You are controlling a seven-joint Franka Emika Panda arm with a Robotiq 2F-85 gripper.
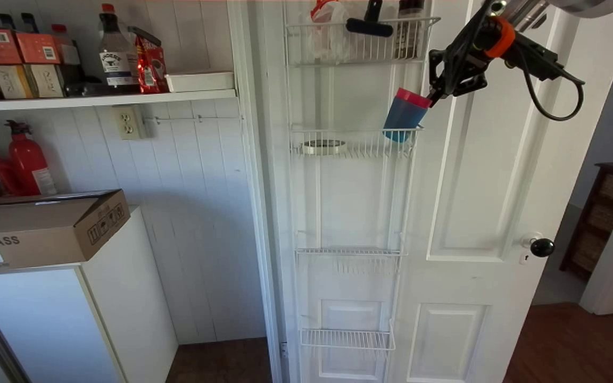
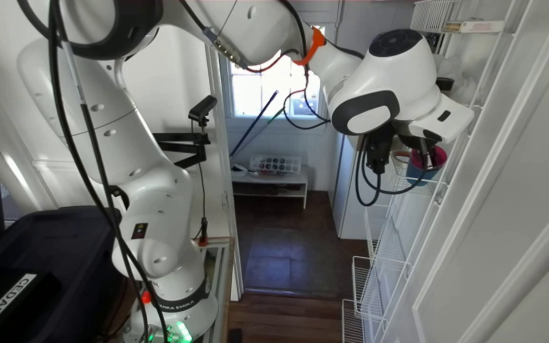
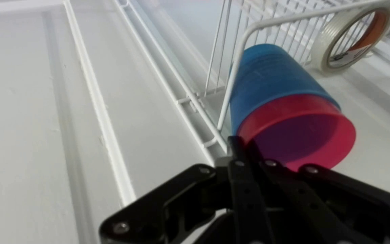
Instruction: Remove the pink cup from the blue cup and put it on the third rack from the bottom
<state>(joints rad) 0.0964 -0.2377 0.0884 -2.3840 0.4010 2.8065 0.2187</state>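
The pink cup (image 1: 413,98) sits nested in the blue cup (image 1: 405,113), with its rim sticking out. The cups stand tilted in the right end of a white wire tier (image 1: 357,131). This is the third tier up from the lowest one seen there; the rack's foot is cut off. In the wrist view the pink cup's mouth (image 3: 337,149) faces me and the blue cup (image 3: 273,74) is behind it. My gripper (image 3: 244,144) is shut on the pink rim, one finger inside and one outside. It also shows in an exterior view (image 1: 432,100).
A tape roll (image 1: 323,151) lies on the same tier, left of the cups. The tier above (image 1: 362,21) holds a plastic bag, a bottle and a black item. Lower tiers (image 1: 349,252) hang below. The white door (image 1: 471,186) stands right behind the rack.
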